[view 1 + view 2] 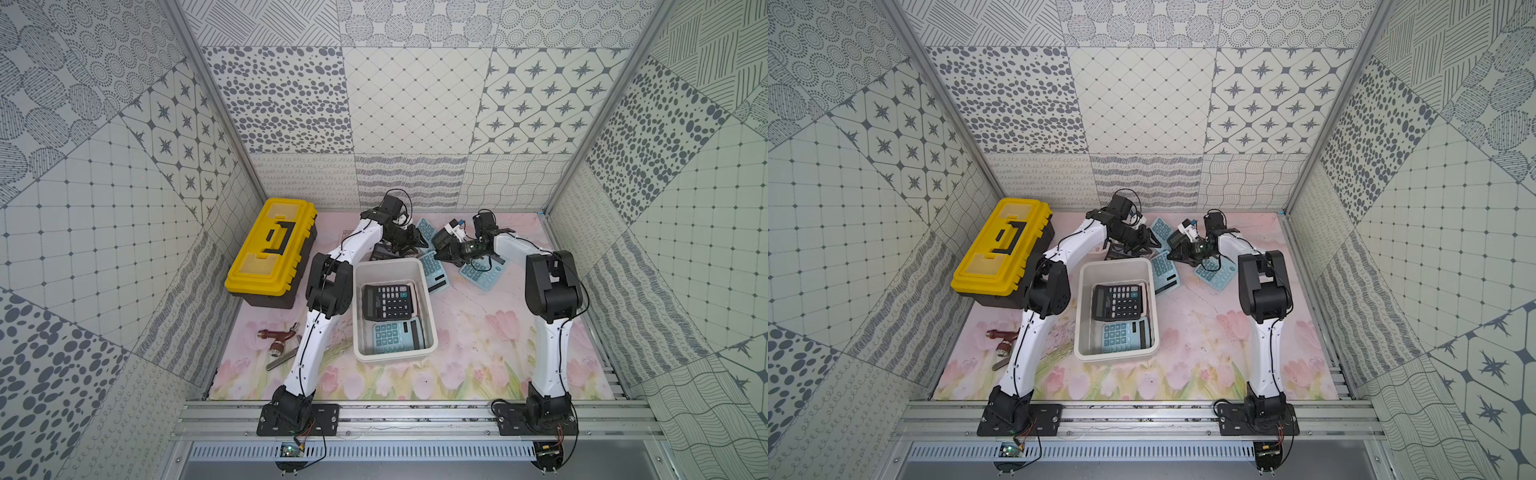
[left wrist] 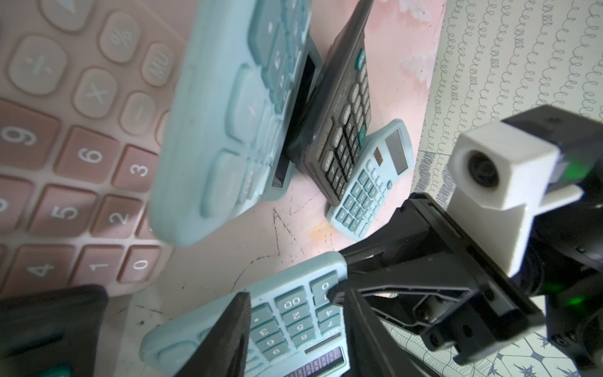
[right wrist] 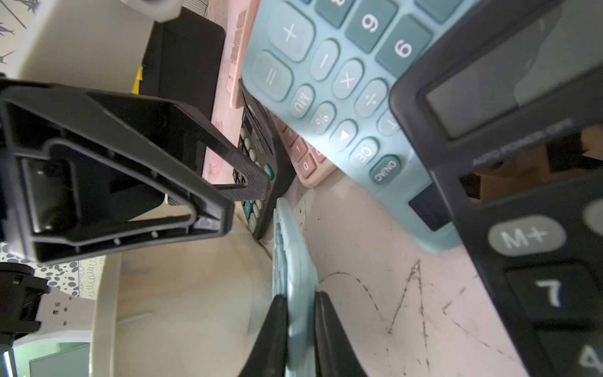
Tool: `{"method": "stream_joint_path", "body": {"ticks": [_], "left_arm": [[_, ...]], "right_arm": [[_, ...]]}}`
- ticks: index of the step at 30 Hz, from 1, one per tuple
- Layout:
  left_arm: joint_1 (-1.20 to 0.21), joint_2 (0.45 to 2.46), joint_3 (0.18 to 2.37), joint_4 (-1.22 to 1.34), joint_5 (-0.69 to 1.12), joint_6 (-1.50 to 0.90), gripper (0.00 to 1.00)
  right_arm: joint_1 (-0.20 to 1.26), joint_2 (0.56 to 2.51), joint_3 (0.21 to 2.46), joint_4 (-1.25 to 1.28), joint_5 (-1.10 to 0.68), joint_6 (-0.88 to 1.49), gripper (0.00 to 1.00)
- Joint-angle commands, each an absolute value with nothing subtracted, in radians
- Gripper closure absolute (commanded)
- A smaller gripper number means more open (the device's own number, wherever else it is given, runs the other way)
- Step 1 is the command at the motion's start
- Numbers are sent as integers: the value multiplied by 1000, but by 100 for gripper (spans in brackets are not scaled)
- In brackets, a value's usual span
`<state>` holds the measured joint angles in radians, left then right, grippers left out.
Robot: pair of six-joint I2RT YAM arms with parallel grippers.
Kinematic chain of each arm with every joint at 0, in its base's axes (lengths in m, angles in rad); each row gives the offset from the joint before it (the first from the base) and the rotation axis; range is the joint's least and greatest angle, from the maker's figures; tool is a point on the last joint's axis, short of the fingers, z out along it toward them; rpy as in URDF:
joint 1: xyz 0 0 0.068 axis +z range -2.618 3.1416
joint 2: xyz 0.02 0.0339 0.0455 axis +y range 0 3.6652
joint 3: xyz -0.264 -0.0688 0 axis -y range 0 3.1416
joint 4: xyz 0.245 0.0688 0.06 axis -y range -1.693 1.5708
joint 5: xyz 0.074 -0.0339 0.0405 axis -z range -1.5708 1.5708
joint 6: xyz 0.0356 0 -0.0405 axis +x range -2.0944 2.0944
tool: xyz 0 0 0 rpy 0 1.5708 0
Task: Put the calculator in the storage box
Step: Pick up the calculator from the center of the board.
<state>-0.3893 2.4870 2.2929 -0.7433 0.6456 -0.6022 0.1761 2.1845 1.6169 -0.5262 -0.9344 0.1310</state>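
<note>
The white storage box (image 1: 395,356) (image 1: 1115,357) sits mid-table with a black and a light blue calculator lying inside. Just behind its far right corner, a light blue calculator (image 1: 435,275) (image 1: 1166,277) (image 3: 295,261) stands tilted on its edge beside the box wall. My right gripper (image 1: 437,254) (image 1: 1173,254) (image 3: 301,326) is shut on that calculator's thin edge. My left gripper (image 1: 415,245) (image 1: 1151,245) (image 2: 297,293) hovers close over the same calculator (image 2: 293,313), jaws apart above its keys and holding nothing.
More calculators lie piled behind the box: blue ones (image 1: 484,272) (image 1: 424,226), a pink one (image 2: 65,163) and a dark one (image 2: 346,124). A yellow-lidded toolbox (image 1: 270,249) stands at the left. A red tap fitting (image 1: 278,334) lies near the left arm.
</note>
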Motion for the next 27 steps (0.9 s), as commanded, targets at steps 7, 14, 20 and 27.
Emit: {"method": "stream_joint_path", "body": {"ticks": [7, 14, 20, 27], "left_arm": [[-403, 2467, 2238, -691, 654, -623, 49], [-424, 2491, 2238, -654, 670, -639, 50], [-440, 2497, 2233, -635, 681, -644, 51], [-430, 2418, 2236, -640, 680, -665, 48]], "right_arm": [[172, 2151, 1558, -436, -1026, 177, 75], [175, 2166, 1522, -395, -1037, 205, 69], [186, 2170, 1511, -391, -1023, 210, 77], [165, 2079, 1465, -429, -888, 198, 100]]}}
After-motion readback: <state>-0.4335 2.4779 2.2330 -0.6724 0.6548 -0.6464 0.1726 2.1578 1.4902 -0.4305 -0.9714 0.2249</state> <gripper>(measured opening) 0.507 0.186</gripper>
